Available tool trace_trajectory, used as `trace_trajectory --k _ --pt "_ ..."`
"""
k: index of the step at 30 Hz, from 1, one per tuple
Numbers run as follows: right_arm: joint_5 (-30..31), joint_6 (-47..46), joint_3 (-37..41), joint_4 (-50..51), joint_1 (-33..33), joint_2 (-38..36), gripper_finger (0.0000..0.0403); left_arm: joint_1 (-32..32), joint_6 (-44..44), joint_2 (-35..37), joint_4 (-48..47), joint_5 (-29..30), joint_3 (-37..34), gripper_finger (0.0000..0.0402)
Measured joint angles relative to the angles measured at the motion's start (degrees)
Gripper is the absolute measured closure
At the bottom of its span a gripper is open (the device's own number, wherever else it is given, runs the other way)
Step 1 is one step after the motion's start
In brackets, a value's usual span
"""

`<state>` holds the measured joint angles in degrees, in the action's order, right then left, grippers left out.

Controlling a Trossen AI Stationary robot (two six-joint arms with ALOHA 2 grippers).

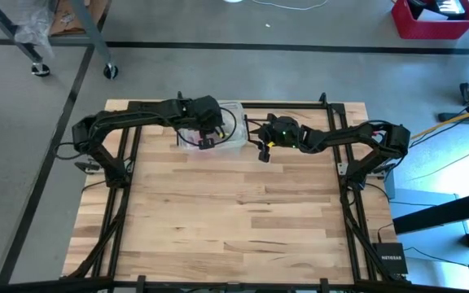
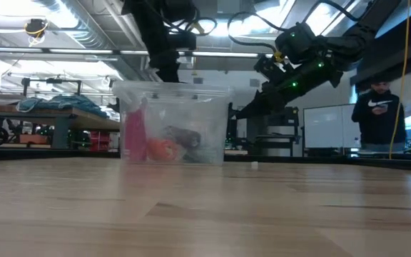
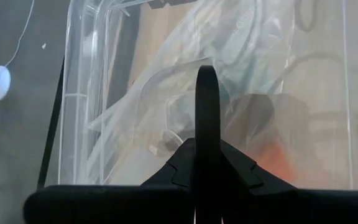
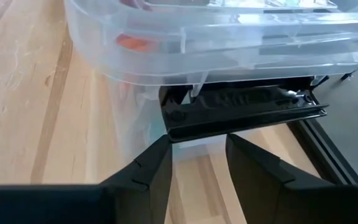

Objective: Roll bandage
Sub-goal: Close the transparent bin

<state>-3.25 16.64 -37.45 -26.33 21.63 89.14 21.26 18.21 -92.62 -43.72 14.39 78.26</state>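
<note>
Two grippers are stationed at the clear box [image 1: 215, 133]; no bandage can be made out.
Left gripper [image 3: 207, 112] is pressed together above it; right gripper [image 4: 197, 163], jaws apart, faces the black handle [image 4: 244, 112]. Retrieval appears next.

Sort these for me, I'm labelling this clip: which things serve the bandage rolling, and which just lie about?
In the job: clear box, far table edge; dark item inside, possibly the bandage; left gripper above box, jaws shut; right gripper at its black handle, jaws open.
Lying about: pink item and orange item in the box; red bin on the floor.
</note>
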Motion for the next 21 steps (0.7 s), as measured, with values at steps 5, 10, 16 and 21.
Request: trace_trajectory --k 5,10,16,21 --pt "-0.02 -0.54 0.0 -0.02 0.0 0.0 0.0249 0.13 0.65 -0.02 -1.04 -0.06 0.02 0.0371" --pt "-0.02 -0.54 0.0 0.0 0.0 0.0 0.0249 -1.12 3.61 -0.07 -1.33 -0.33 -0.03 0.0371" --pt "-0.04 -0.54 0.0 0.02 0.0 0.0 0.0249 -1.44 6.17 -0.17 0.76 -0.83 -0.15 0.0371" --pt "0.0 -0.54 0.0 0.45 0.02 0.0 0.0249 -1.39 7.18 -0.22 2.08 -0.96 -0.24 0.0371"
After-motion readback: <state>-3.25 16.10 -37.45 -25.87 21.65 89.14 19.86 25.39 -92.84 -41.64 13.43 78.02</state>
